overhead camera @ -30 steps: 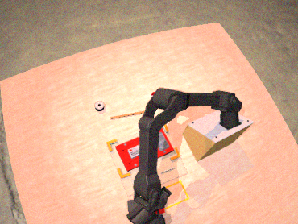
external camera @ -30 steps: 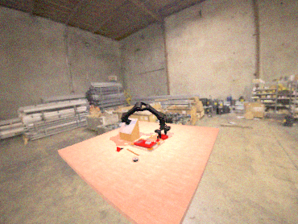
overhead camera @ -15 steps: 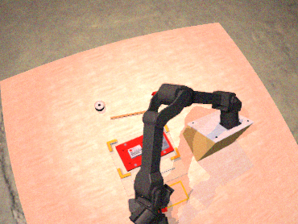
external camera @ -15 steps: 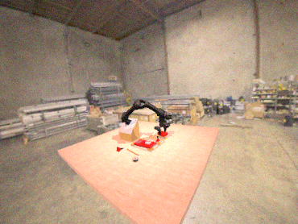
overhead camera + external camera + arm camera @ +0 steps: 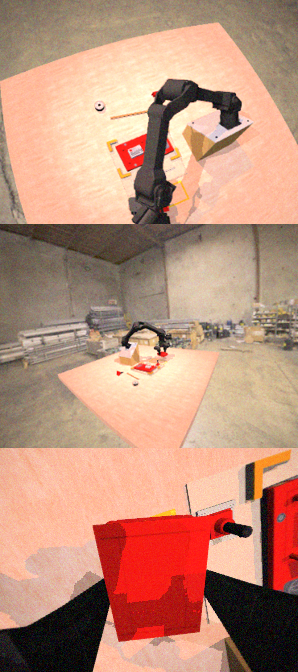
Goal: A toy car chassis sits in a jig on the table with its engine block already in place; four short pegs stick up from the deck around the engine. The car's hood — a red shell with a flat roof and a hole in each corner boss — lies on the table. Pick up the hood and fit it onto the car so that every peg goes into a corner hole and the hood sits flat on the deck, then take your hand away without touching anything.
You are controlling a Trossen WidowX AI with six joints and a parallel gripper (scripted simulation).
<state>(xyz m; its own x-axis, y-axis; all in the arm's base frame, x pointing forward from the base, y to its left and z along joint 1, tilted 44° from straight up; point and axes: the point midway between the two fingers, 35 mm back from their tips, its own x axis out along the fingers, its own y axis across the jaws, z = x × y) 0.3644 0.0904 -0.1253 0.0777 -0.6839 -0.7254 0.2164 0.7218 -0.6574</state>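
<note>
The red hood is held above the table, its flat roof toward the wrist camera. My gripper is shut on it, one black finger at each side. The arm hides most of the hood in the top view. The corner holes cannot be made out. The red chassis sits between yellow corner brackets, apart from the hood. Its pale engine block is on the deck. Small grey pegs show faintly; the arm covers part of the deck.
A red part with a black lever stands between hood and chassis. A yellow outline marks the table near the hood. The arm's wedge-shaped base, a thin stick and a round white object are also there.
</note>
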